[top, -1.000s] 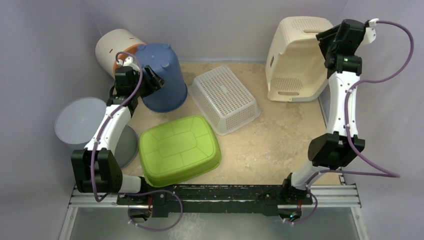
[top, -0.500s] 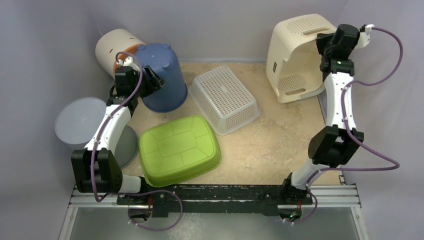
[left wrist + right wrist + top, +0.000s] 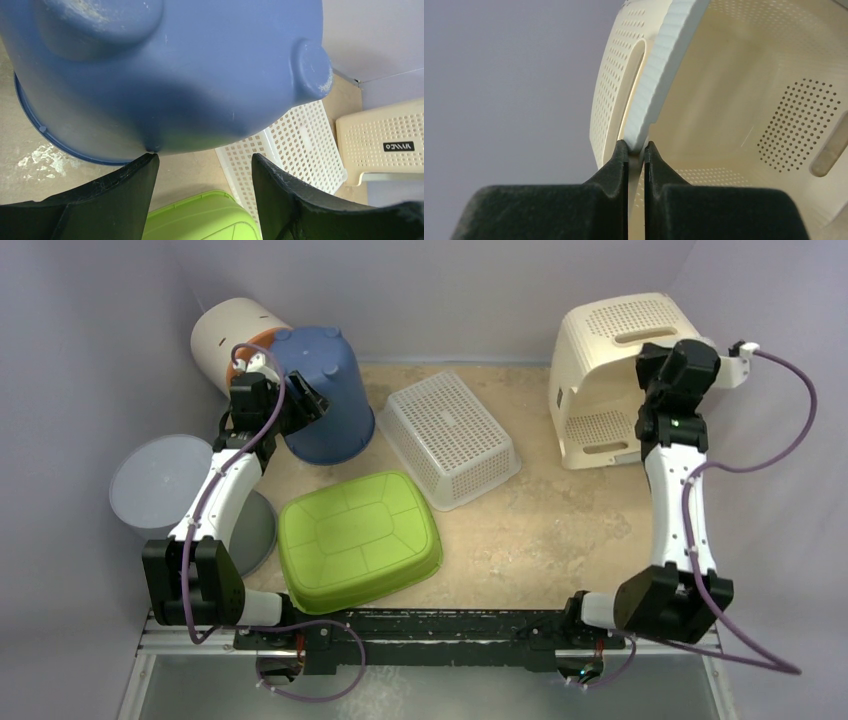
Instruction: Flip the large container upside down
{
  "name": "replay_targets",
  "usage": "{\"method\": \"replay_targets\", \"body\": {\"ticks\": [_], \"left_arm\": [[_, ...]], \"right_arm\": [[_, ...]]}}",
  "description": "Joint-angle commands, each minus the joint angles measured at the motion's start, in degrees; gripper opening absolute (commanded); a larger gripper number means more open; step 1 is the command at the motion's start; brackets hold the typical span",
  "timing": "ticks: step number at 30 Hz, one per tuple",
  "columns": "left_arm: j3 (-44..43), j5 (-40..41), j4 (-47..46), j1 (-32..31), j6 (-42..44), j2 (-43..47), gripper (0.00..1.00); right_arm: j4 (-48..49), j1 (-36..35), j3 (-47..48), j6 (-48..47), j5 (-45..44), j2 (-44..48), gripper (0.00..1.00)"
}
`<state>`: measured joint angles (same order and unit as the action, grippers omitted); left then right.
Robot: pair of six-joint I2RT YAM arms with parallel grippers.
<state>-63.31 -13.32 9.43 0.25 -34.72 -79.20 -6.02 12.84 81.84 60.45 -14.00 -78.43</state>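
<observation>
Large cream container (image 3: 600, 350): shifted rightward and rolled further over within the last second, the right arm drawing in with it. Position: far right corner of the surface (image 3: 540, 530), tipped on edge, apparently not yet fully inverted. Right claw (image 3: 636, 150): clamped on the container's rim. Left claw (image 3: 202, 167): fingers spread, holding nothing, just beside the blue bucket (image 3: 325, 400). Step: mid-flip. Next move would call for carrying the rim over until the mouth met the surface, then letting go.

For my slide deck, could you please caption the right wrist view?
Right gripper pinching the ribbed rim of the cream hamper, its perforated inside in view.
</observation>
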Motion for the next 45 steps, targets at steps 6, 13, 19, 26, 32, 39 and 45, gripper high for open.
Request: {"method": "replay_targets", "body": {"ticks": [6, 13, 19, 26, 32, 39, 45], "left_arm": [[-0.91, -1.59, -2.53, 0.28, 0.53, 0.17, 0.68], [0.07, -1.62, -2.28, 0.28, 0.75, 0.18, 0.68], [1.12, -1.36, -1.60, 0.28, 1.42, 0.32, 0.68], [2.82, -1.58, -2.14, 0.27, 1.45, 0.10, 0.68], [3.36, -1.78, -2.09, 0.27, 1.85, -0.20, 0.67], [3.29, -1.89, -2.75, 0.28, 1.76, -1.25, 0.67], [2.71, -2.00, -2.47, 0.25, 2.13, -2.27, 0.67]], "right_arm": [[-9.38, 0.61, -22.05, 2.89, -1.44, 14.11, 0.00], [-4.50, 0.64, -36.01, 8.16, 3.53, 21.31, 0.00], [-9.73, 0.61, -43.32, 11.26, 4.87, 25.63, 0.00], [-18.50, 0.63, -47.30, 11.67, 3.96, 31.35, 0.00], [-25.58, 0.63, -47.75, 12.72, 4.09, 32.74, 0.00], [-28.32, 0.61, -50.56, 12.73, 6.05, 34.02, 0.00], [-27.15, 0.61, -57.11, 13.12, 10.27, 35.96, 0.00]]}}
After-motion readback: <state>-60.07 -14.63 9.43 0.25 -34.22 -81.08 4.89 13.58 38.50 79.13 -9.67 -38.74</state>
